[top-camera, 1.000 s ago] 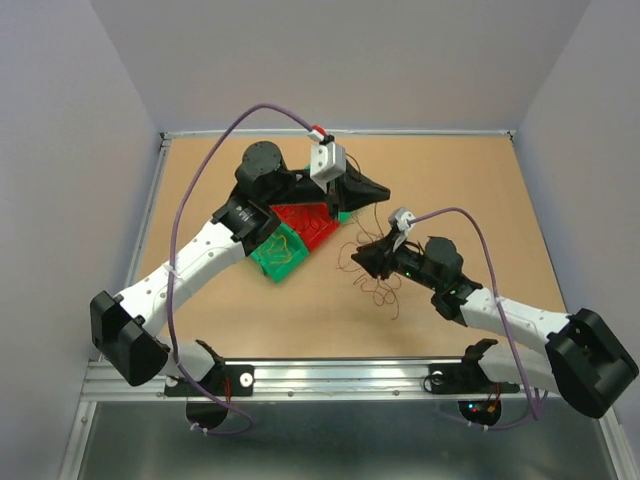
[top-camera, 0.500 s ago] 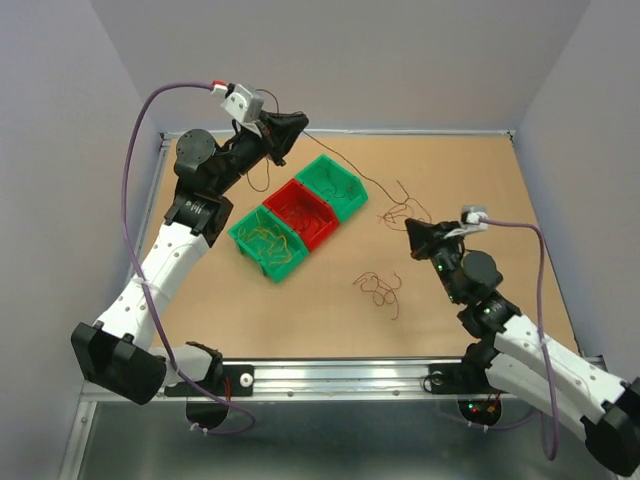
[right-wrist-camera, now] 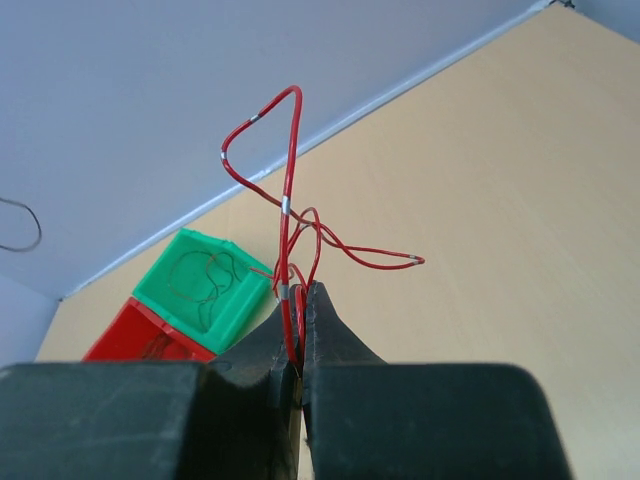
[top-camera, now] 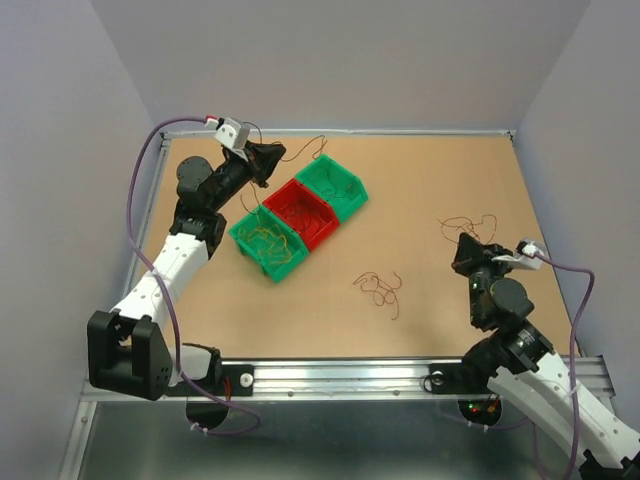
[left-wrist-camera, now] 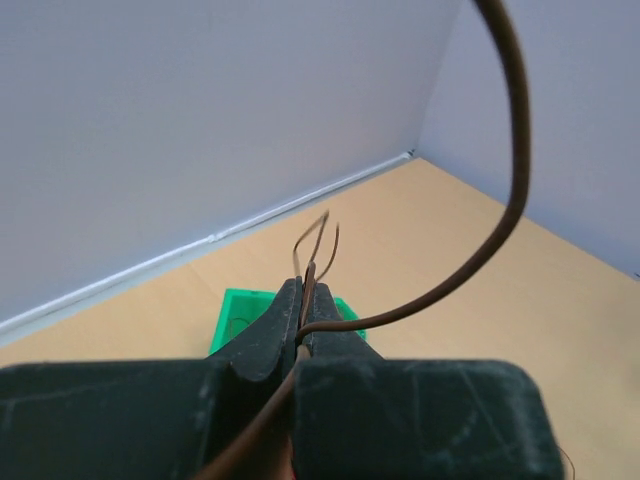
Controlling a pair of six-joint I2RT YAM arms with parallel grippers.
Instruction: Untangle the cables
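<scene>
Two arms raised: left arm [top-camera: 165, 265] reaches to the far-left beside the bins [top-camera: 352, 205], left gripper [top-camera: 268, 160] clamped on a dark brown wire [left-wrist-camera: 480, 260]; right arm [top-camera: 520, 350] folded near-right, right gripper [top-camera: 466, 255] pinching red wires [right-wrist-camera: 288, 200]; loose clump [top-camera: 378, 288] lies mid-table [top-camera: 450, 180].

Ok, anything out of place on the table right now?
One thing: a small clump of cables lies loose on the table, apart from the bins. The left end effector pinches a brown cable, the right end effector red cables. Nothing looks damaged.
</scene>
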